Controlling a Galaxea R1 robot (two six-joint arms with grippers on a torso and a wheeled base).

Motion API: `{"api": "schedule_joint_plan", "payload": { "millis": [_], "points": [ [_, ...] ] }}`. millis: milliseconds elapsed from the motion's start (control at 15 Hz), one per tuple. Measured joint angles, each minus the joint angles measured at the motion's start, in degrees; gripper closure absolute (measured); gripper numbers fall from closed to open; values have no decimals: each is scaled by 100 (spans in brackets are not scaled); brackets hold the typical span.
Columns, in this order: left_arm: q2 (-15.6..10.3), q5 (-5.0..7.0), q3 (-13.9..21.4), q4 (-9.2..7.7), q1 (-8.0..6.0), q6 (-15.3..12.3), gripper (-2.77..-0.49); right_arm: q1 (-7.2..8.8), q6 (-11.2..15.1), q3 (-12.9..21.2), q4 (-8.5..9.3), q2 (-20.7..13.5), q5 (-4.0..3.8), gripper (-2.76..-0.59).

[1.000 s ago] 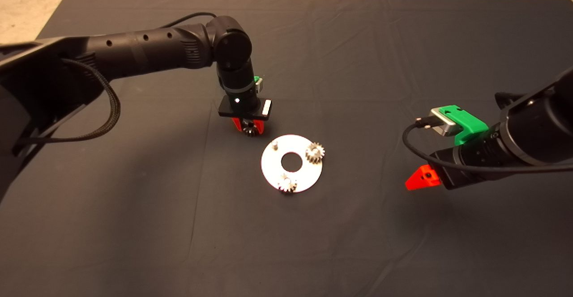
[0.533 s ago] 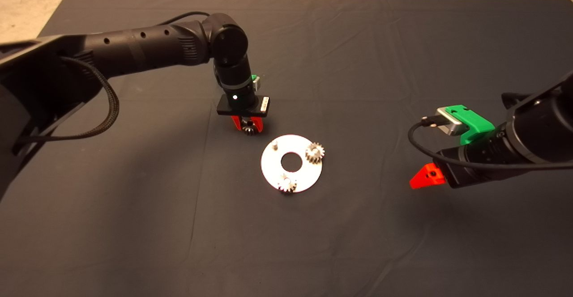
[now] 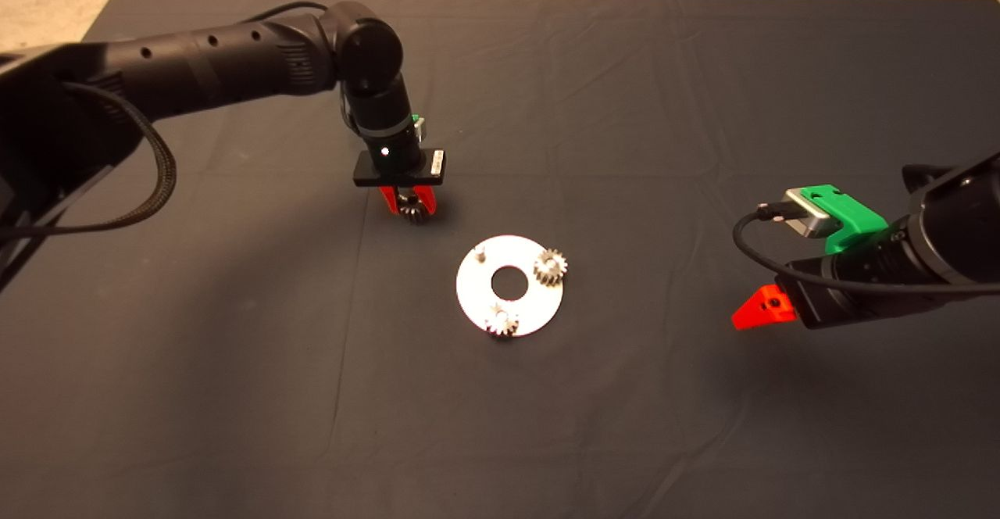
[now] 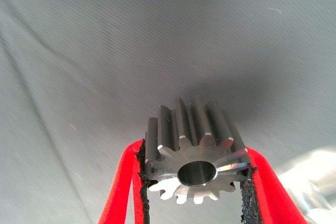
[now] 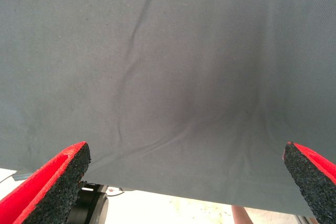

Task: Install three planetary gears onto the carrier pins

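Observation:
A white-silver disc [image 3: 476, 296] lies at the mat's middle. Two planetary gears sit on it, one at its right edge [image 3: 550, 266] and one at its near edge [image 3: 501, 321]. One bare carrier pin [image 3: 480, 252] stands at the disc's far left. My left gripper [image 3: 409, 208] hangs up and to the left of the disc, shut on a third gear [image 4: 195, 153] whose bore faces the wrist camera. In that wrist view a bright blur of the disc [image 4: 315, 174] shows beside the red fingers [image 4: 123, 182]. My right gripper [image 3: 762, 309] hovers at the right, open with nothing between its pads [image 5: 58, 182].
The dark mat [image 3: 234, 394] is creased, with folds running through its middle. Bare tan floor [image 3: 47, 3] lies beyond its far and left edges. A black cable [image 3: 750, 257] loops off the right wrist.
The left gripper, still holding its gear, has moved left and away from the disc. The right gripper has drawn back to the right.

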Motion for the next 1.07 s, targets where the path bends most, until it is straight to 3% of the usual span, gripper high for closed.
{"api": "schedule_joint_plan", "payload": {
  "millis": [133, 467, 667, 1067],
  "points": [
    [6, -32, 23, -95, -126, -184, -75, -30, 0, 5, 0, 0, -1, -275],
    [0, -30, 359, -258, -239, -1063, -73, -80, 10, 11, 2, 0, 5, -275],
    [0, -39, 678, -325, -314, -1321, -72, -129, 11, 11, 2, 0, 5, -275],
    [-2, -34, 1242, -364, -311, -1749, -72, -140, 11, 11, 2, 2, 5, -275]
  ]
}}
